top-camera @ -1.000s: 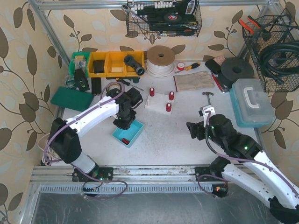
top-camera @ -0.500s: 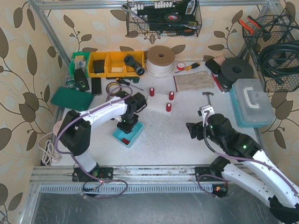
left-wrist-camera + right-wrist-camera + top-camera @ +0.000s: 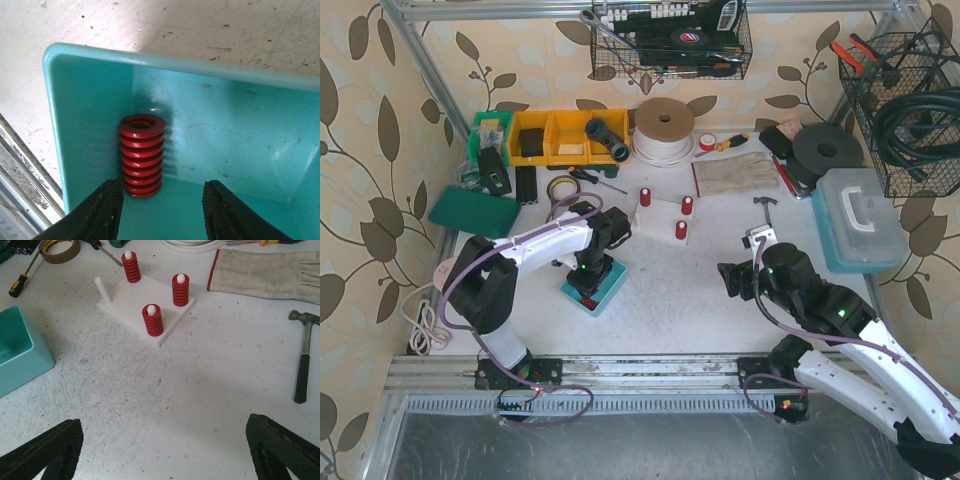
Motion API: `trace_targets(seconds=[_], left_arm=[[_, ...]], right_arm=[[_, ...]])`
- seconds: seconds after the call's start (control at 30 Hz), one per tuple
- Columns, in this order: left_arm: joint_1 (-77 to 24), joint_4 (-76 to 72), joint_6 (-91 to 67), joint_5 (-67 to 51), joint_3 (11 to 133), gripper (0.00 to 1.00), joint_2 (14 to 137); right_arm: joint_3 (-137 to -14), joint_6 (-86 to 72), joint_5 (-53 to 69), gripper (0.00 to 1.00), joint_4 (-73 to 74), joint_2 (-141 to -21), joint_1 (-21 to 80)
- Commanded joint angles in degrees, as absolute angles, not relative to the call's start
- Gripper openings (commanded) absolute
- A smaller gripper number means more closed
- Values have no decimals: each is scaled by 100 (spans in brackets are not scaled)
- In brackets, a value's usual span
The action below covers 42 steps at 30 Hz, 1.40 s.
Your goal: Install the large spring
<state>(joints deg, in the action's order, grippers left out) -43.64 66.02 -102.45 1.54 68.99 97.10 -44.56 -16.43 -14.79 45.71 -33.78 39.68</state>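
I am looking down through the left wrist camera, where the left gripper (image 3: 165, 212) is hanging inside the teal bin (image 3: 90, 115) with its two dark fingers parted and clamping nothing. The large spring (image 3: 142, 155) is lying on its side on the bin floor, tucked into the corner against the wall. It is sitting just beside the left-hand finger (image 3: 102, 212), and I cannot tell whether they are touching. The spring is showing as a glossy red coil of thick, flat-edged turns stacked closely, with a round hollow at one end. Moving rightward into the right wrist view, a roll of yellow tape (image 3: 60, 249) is carrying dark lettering too blurred for me to read. Next to it the white peg base (image 3: 130, 300) is holding three red springs (image 3: 153, 320) on white pegs, and a fourth peg (image 3: 103, 290) is standing bare. The right gripper (image 3: 165, 450) is hovering over the table with its jaws spread wide and nothing between them. Farther right, a hammer (image 3: 302, 360) is lying near a beige glove (image 3: 265, 270).
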Motion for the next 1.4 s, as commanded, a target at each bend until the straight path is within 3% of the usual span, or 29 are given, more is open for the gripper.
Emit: trace_targets(seconds=[0.0, 0.23, 0.67, 0.97, 1.23, 1.37], left_arm=[[-4447, 6823, -10254, 20, 6895, 49, 9756], [-4463, 6475, -10099, -126, 6809, 57, 9930], [-4491, 5640, -9671, 287, 6479, 57, 10134], [-4351, 5471, -9214, 1214, 7389, 55, 9926], [-4359, 5732, -9516, 741, 6759, 54, 9482], [-4359, 5212, -8622, 767, 6537, 55, 9211]], right_arm=[[-4418, -1591, -1550, 88, 4650, -3368, 3973], [-4421, -1620, -1617, 88, 4688, -3309, 3973], [-4438, -1622, -1748, 88, 4753, -3369, 3973], [-4462, -1601, -1679, 88, 4746, -3518, 3973], [-4396, -1600, -1640, 88, 4661, -3420, 3973], [-4395, -1600, -1615, 88, 4658, -3470, 3973]])
